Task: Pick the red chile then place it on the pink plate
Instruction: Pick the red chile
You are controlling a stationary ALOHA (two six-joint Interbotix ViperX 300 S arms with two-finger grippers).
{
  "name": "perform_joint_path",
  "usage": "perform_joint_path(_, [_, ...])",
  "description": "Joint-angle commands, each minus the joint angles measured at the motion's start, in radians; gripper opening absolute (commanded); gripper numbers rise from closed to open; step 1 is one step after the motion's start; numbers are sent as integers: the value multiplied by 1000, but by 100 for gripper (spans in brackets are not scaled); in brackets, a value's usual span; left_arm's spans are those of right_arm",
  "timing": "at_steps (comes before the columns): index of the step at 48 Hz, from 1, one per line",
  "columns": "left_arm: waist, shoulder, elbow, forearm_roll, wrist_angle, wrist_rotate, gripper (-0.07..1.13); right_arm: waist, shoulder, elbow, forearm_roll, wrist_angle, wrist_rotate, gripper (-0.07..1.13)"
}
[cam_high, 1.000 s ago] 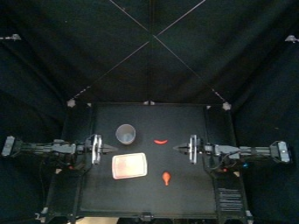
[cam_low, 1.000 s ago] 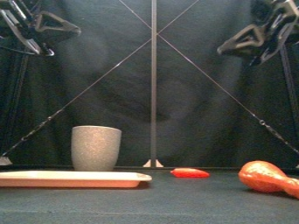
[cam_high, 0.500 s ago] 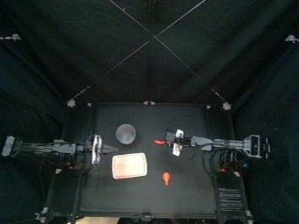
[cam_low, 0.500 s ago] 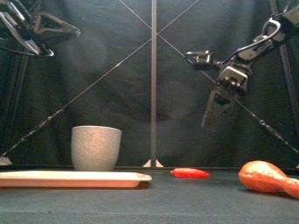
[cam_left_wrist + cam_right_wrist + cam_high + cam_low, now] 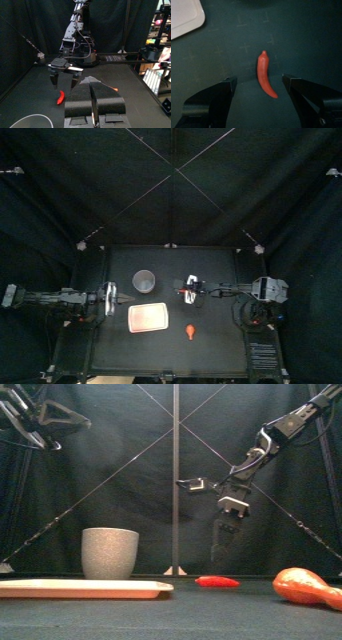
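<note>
hovering above slim red toy chile (image 5: 266,76) on black bench (image 5: 221,343), right fingers (image 5: 218,95) spread wide; left fingers (image 5: 80,97) pressed together, resting left near flat pink plate (image 5: 80,588).

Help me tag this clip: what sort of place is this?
Likely a robot lab booth: black curtains around a small black table, two robot arms over it, toy red chile and pink plate as props.

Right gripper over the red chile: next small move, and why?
Probably lower the right gripper straight down, jaws kept open, until they flank the slim red chile. The right wrist view shows it centred between the open jaws; the front view shows the gripper hanging above it, not touching. The left gripper rests shut on the left side.
</note>
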State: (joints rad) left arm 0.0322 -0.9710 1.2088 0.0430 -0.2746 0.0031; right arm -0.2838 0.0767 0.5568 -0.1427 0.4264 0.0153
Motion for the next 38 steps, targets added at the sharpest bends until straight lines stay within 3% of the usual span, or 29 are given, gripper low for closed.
perform_joint_path(1, [3, 3, -14, 3, -5, 2, -3, -8, 28, -72, 14, 46, -5, 102])
perform_joint_path(23, [5, 2, -12, 3, -5, 2, -3, -49, 71, -87, 83, 72, -14, 100])
perform_joint_path(38, [6, 2, -11, 3, -5, 2, -3, -60, 114, -81, 130, 71, -17, 65])
